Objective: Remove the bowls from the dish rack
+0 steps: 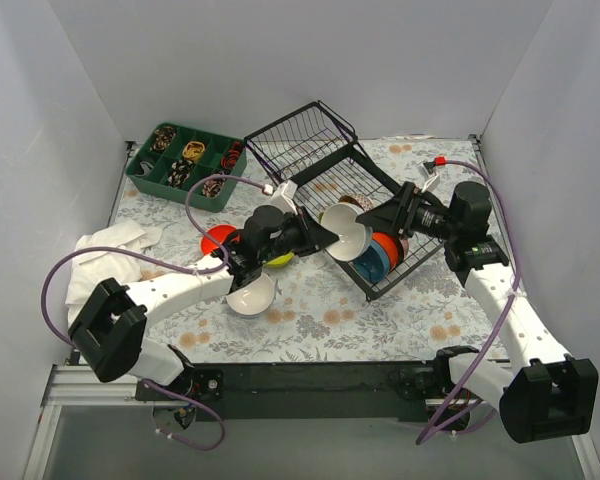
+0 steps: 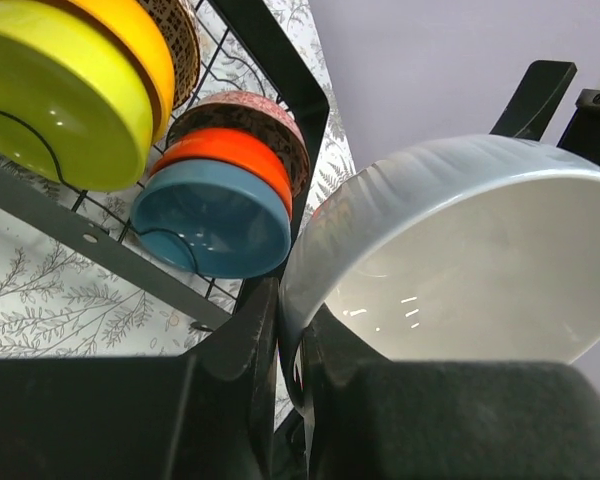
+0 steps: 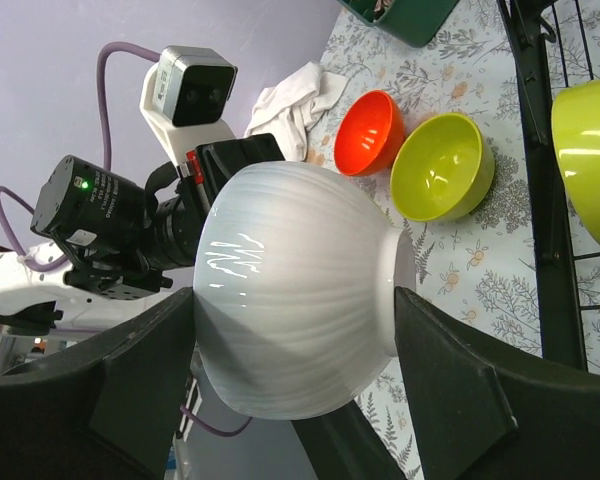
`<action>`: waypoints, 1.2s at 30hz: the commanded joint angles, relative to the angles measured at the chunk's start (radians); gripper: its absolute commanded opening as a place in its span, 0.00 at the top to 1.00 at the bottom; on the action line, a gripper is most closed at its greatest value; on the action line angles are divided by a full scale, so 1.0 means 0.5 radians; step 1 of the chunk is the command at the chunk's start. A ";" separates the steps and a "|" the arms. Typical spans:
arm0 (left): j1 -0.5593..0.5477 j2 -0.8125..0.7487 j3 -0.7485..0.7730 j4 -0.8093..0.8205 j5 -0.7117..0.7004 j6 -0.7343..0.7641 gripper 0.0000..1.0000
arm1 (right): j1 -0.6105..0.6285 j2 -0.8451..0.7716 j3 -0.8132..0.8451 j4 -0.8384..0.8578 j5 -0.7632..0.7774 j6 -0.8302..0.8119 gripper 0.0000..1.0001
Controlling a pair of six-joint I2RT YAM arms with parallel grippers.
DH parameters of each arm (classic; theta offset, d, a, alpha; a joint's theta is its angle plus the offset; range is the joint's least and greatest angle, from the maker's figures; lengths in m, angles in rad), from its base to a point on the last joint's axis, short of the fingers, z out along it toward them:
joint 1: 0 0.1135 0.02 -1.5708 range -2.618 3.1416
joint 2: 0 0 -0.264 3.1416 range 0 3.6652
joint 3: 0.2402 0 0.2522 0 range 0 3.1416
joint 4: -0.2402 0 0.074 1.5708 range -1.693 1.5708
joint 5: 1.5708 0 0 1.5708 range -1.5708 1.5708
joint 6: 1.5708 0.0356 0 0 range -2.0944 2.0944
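Observation:
A white ribbed bowl [image 1: 348,240] hangs in the air between both grippers, beside the black wire dish rack [image 1: 310,150]. My left gripper [image 1: 315,235] is shut on its rim; the rim sits pinched between the fingers in the left wrist view [image 2: 292,340]. My right gripper [image 3: 292,300] spans the same bowl [image 3: 300,300] from rim to foot, both fingers touching it. The rack holds a blue bowl [image 2: 215,220], an orange bowl [image 2: 230,150], a patterned bowl [image 2: 245,105] and a yellow-green bowl [image 2: 50,100].
On the floral cloth left of the rack sit a white bowl [image 1: 250,295], a red bowl [image 1: 218,240] and a yellow-green bowl [image 1: 278,260]. A green compartment tray [image 1: 185,165] stands at the back left. A white cloth [image 1: 105,255] lies at the left.

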 commanded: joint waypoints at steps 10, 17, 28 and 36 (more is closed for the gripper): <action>0.019 -0.570 0.086 -1.091 -0.670 0.291 1.00 | 0.008 -0.095 0.108 -0.566 0.231 -0.548 0.09; 0.037 -0.767 0.197 -2.021 -0.932 0.242 1.00 | 0.008 -0.064 0.280 -0.984 0.560 -1.006 0.07; 0.102 -0.681 0.169 -2.513 -0.999 0.202 1.00 | 0.005 0.012 0.320 -1.021 0.661 -1.141 0.07; 0.209 -0.559 0.096 -2.402 -0.910 0.248 1.00 | 0.008 0.009 0.271 -1.018 0.637 -1.132 0.08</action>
